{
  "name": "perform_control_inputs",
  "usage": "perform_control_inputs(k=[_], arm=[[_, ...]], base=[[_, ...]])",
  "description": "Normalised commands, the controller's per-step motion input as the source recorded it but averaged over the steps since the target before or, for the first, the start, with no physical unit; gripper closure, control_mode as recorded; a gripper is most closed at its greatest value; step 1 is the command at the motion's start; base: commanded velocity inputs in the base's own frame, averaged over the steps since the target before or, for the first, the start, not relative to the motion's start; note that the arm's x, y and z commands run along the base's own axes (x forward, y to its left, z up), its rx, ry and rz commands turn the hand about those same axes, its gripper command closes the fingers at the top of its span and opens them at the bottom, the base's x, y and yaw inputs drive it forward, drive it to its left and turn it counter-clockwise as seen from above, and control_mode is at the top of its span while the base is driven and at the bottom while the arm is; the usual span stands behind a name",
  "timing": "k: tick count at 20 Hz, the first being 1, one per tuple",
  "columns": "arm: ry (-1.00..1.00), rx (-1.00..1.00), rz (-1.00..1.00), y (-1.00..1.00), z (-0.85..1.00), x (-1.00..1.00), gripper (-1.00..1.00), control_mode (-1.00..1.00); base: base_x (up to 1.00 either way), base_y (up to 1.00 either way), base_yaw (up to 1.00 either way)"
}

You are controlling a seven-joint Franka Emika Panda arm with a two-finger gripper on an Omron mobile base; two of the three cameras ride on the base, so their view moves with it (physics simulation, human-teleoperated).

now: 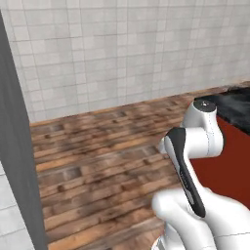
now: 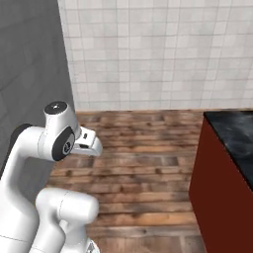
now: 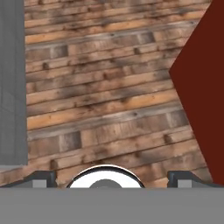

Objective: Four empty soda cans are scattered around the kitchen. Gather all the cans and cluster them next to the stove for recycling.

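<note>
At the end of a cabinet run, with open wooden floor (image 1: pixel 97 146) ahead and a tiled wall (image 1: pixel 122 49) behind it. I can't tell from here where the cans or the stove are, so there's no bearing or long axis to give yet.

Claw (image 3: pixel 112 178): tips sit wide apart at the bottom corners of the hand view, with nothing between them. It's empty.

The relation that matters: the hand looks down at bare floor, and the red cabinet (image 3: pixel 201 87) cuts in from its right edge. The black surface (image 2: pixel 232 133) on top of that cabinet is to the robot's right and above where the hand is aimed. My read is that any can or the stove would be further along that surface, so the next move is for the base, driving or turning right, rather than an arm reach. The arm is folded close to the body, which fits travel.

View differences:
- The right base view gives the cabinet's red end face and a good stretch of the black top.
- The left base view catches just a corner of that top at its right edge and puts a tall grey panel (image 1: pixel 14 146) hard against the left side.
- The hand view has the same grey panel on its left, and shows the floor gap between panel and cabinet.
</note>
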Motion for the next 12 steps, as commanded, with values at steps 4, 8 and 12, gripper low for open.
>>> perform_control_inputs(k=[4,8,12], arm=[[0.00,0.00,0.00,0.00,0.00,0.00,-1.00,1.00],[0.00,0.00,0.00,0.00,0.00,0.00,-1.00,1.00],[0.00,0.00,0.00,0.00,0.00,0.00,-1.00,1.00]], base=[[1.00,0.32,-0.09],[1.00,0.17,-0.07],[1.00,0.16,-0.06]])
